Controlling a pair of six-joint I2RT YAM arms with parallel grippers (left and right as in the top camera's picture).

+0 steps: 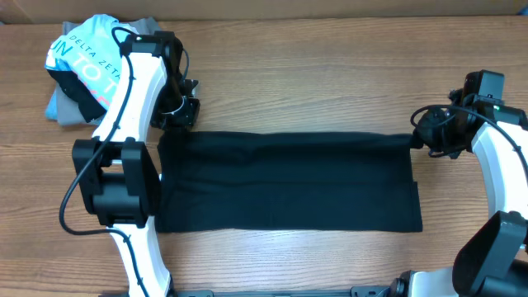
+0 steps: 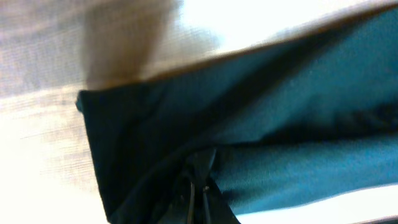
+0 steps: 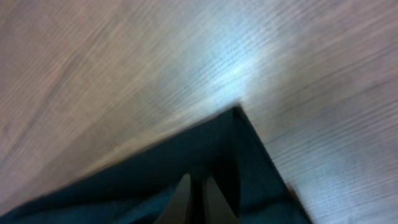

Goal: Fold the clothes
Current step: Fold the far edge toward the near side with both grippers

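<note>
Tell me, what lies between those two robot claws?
Only the black garment. Its far edge runs from the left gripper across to the right gripper, held up off the wooden table. The overhead view shows this.

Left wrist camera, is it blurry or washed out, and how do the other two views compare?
Left wrist view: soft, table blown out white, black garment tinted teal. Right wrist view: blurred throughout, with a pale glare patch on the table. Overhead view: sharp and evenly lit.
</note>
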